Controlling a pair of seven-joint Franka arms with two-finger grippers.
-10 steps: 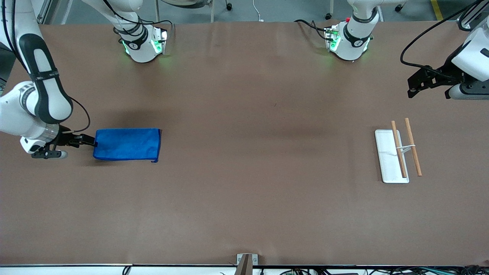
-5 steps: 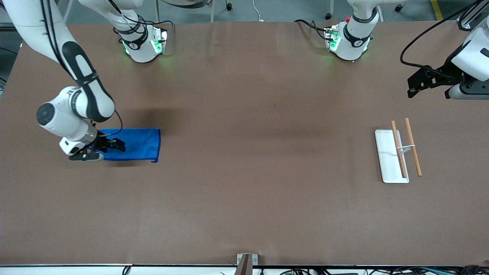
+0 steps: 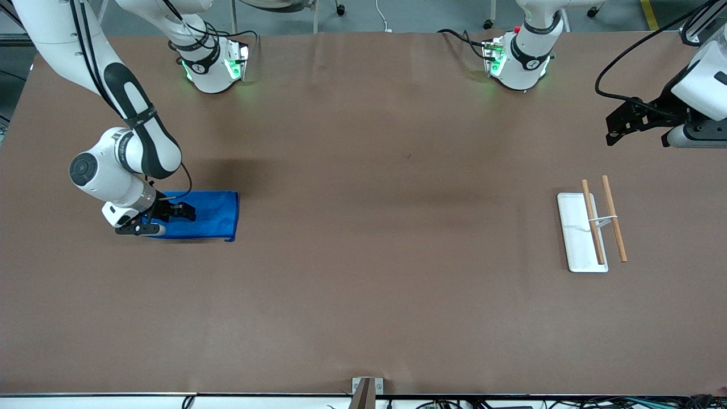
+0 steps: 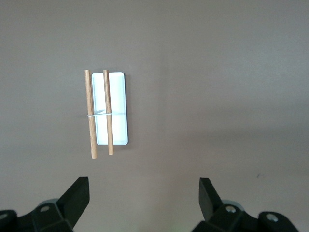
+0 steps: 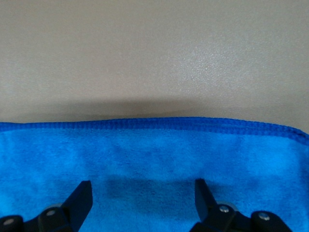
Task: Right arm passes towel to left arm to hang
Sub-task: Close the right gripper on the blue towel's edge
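Observation:
The royal-blue towel [image 3: 207,215] lies flat on the brown table toward the right arm's end. My right gripper [image 3: 184,215] is open just over the towel, above the part toward the right arm's end. In the right wrist view the towel [image 5: 154,159] fills the space under the spread fingers, its stitched edge running across. My left gripper [image 3: 613,132] is open and empty in the air over the left arm's end of the table, waiting. The towel's loop tag does not show clearly.
A white rectangular base [image 3: 576,233] with two wooden rods [image 3: 614,217] joined by a thin white bar lies near the left arm's end; it shows in the left wrist view [image 4: 116,108] too. The two arm bases stand along the table's edge farthest from the front camera.
My right gripper has moved from beside the towel's edge at the right arm's end to over the towel. The towel and the left arm have not moved.

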